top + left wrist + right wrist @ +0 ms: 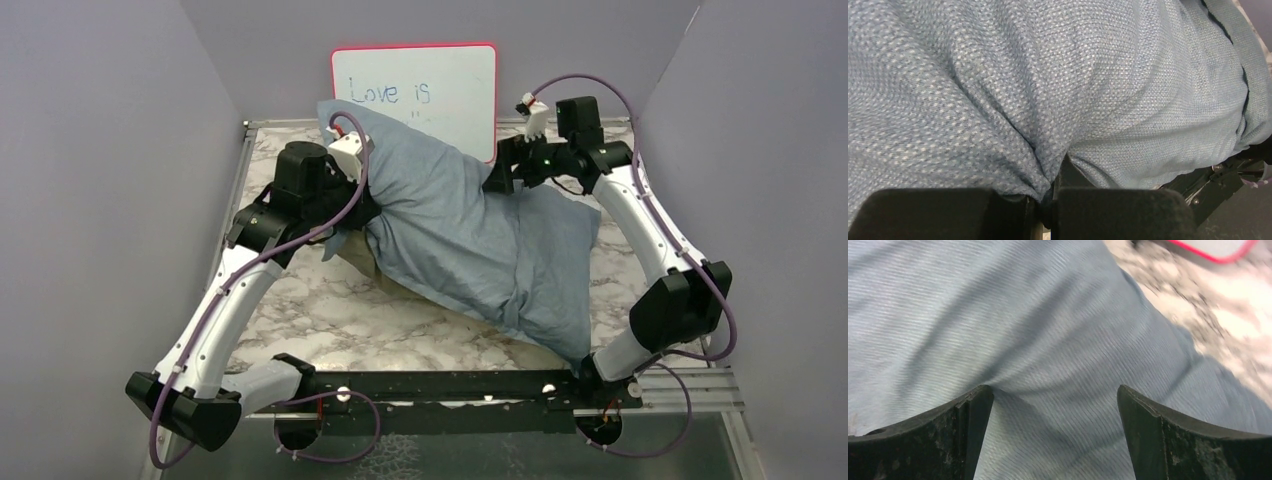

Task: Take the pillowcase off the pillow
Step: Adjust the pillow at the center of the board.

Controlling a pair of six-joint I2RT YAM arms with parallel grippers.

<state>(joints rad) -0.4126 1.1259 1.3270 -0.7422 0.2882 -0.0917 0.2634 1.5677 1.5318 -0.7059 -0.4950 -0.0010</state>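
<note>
Pillowcase, dusty blue-grey woven cloth sleeve (pixel 470 240): count one. Stuffed full, held up slantwise above grey-veined white marble tabletop (pixel 320 315), between both arms; sliver of tan face showing underneath at left.

Pillow: count one, judged inside, wholly covered, no white showing.

Left pincer (pixel 1047 197): count one, clenched on a gathered fold of the sleeve at its left end.

Right pincer (pixel 1053 390): count one, released, jaws spread wide, tips against the cloth near the far right edge, nothing grasped.

Red-framed whiteboard with blue handwriting (pixel 414 88): count one, upright behind, partly masked by the bundle.

Step in hand, by judgement: fresh grip with the right. Best done by nipping a shallow pleat of cloth only, not the filling beneath; closing fully before any pull; left clamp firm as anchor; draw towards the open mouth, position not discernible here. Risk: filling caught along with cloth, whole bundle dragged.
</note>
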